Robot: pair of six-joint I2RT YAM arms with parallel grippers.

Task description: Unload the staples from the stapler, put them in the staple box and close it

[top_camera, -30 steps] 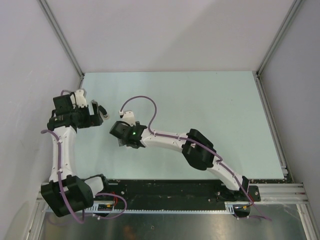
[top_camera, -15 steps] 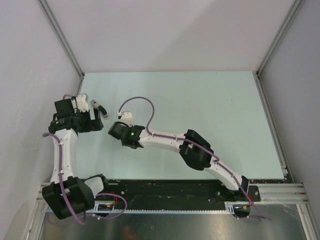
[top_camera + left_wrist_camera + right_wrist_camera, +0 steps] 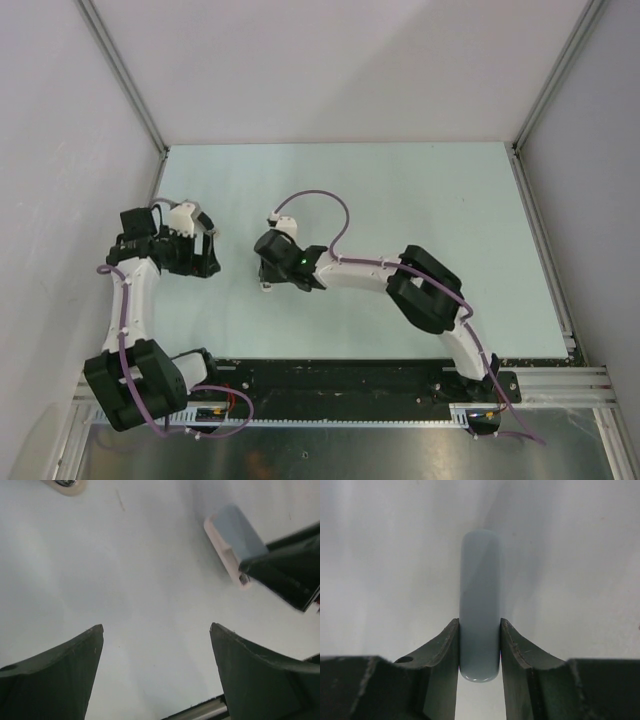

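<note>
Pale-blue plastic was pinched tight in the right gripper (image 3: pixel 480 630): the stapler (image 3: pixel 480 580), held near one rounded end, with its long shell running straight out ahead of the fingers (image 3: pixel 445 650). It was down by the table (image 3: pixel 430 200), resting or just clear of it, and the pictures did not settle which. The left wrist view caught its blue top and paler side edge, with dark jaw tips closed on one end. The left gripper (image 3: pixel 156 630) hung wide apart with nothing between its fingers (image 3: pixel 75 665), near the stapler and pointed toward it. Overhead, both grippers sat at the table's left side, close together but not touching.
</note>
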